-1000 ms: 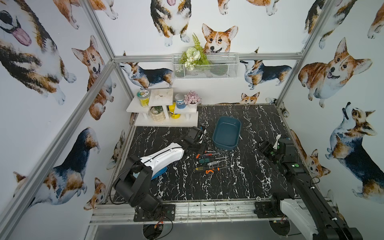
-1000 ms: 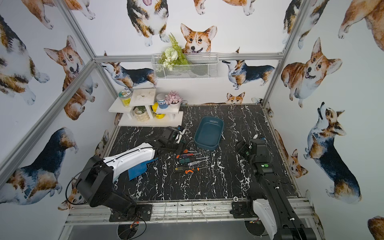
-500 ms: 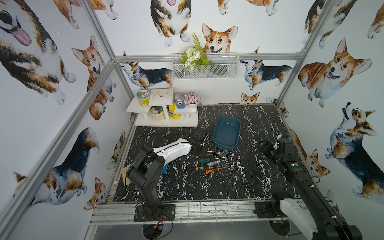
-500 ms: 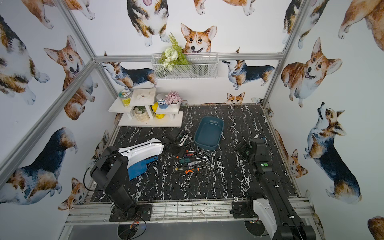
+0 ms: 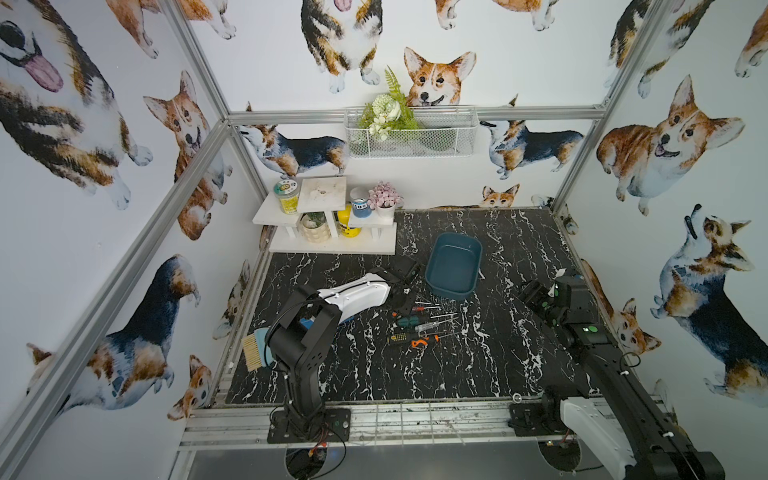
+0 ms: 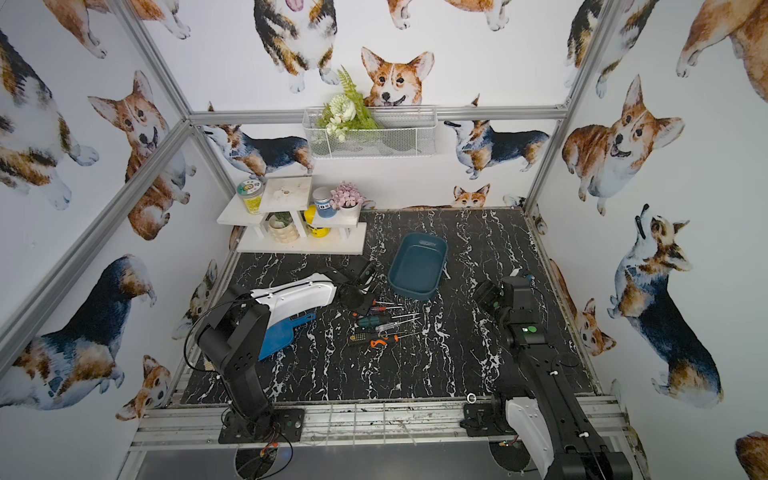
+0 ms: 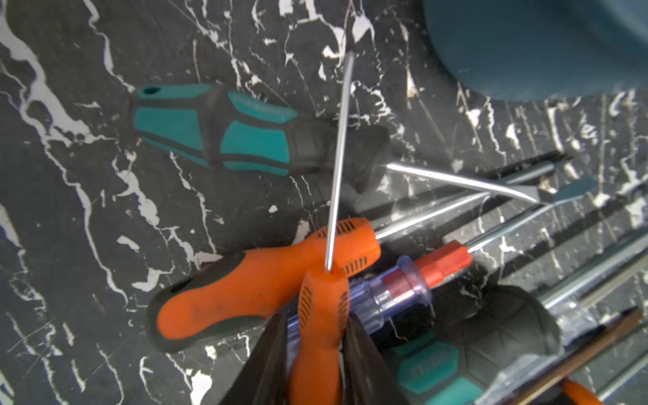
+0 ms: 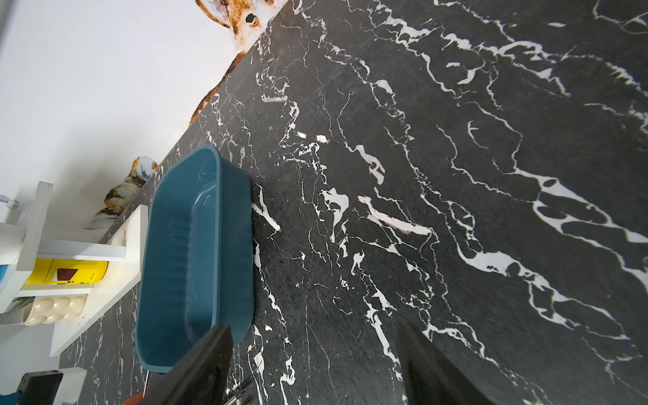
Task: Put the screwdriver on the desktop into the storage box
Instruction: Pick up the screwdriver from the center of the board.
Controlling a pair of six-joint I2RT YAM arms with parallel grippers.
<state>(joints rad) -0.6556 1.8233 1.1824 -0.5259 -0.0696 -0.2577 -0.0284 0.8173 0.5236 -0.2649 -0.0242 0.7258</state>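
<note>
While the left gripper, at the lower middle of the left wrist view, has its black jaws pressed against both sides of an orange-handled screwdriver with a thin steel shaft, that shaft slants up the frame across a second orange-handled screwdriver and a teal-and-black-handled screwdriver, both lying on the black white-veined marble-look desktop. The dark teal rectangular plastic storage box sits empty just above the tool pile near the centre of a top view. The right gripper, at the lower edge of the right wrist view, grips nothing, its jaws wide apart over bare desktop.
</note>
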